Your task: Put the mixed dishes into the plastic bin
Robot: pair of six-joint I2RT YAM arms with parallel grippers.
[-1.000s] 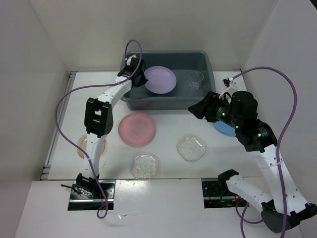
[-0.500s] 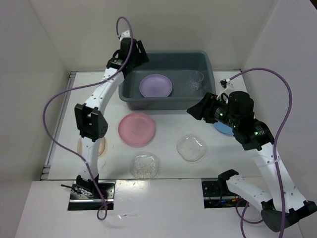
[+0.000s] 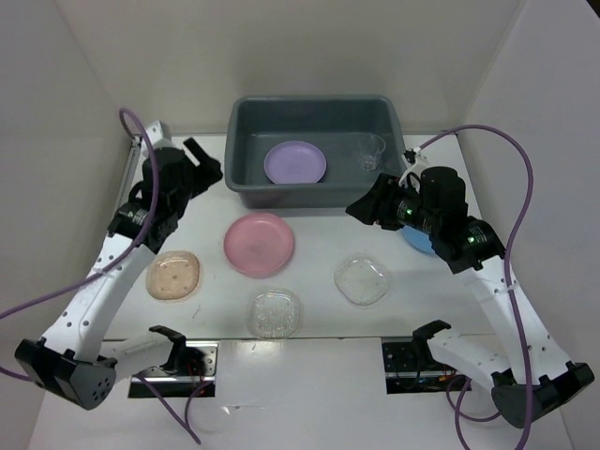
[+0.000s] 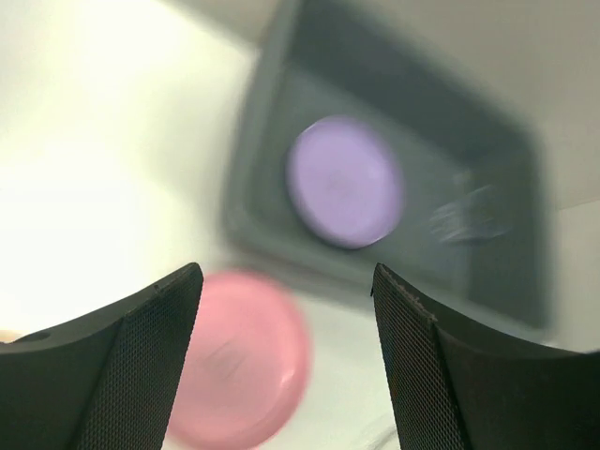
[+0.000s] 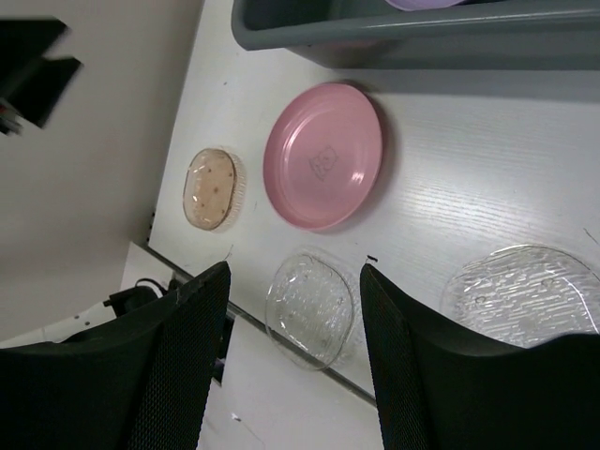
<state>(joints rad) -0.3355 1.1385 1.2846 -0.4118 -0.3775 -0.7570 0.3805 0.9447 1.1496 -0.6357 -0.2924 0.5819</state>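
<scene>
Here, left gripper point(image 3: 204, 164): fingers spread, empty, over the bare table point(image 3: 211, 211) left of the bin point(image 3: 246, 183).
Right gripper point(image 3: 361, 208): spread, empty, near the bin's front right corner.
Bin: long axis left to right, opening upward, at the table's far edge.
In bin: lilac plate point(image 3: 295, 161), cup point(image 3: 370, 150).
On table: pink plate point(image 3: 259, 244), peach plate point(image 3: 174, 275), left dish point(image 3: 275, 312), right dish point(image 3: 363, 278), all apart.
Blue plate point(image 3: 419, 241): mostly hidden under the right arm point(image 3: 469, 246).

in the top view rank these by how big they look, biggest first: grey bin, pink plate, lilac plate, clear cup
1. grey bin
2. pink plate and lilac plate: nearly alike, pink perhaps slightly wider
3. clear cup, smallest
</scene>
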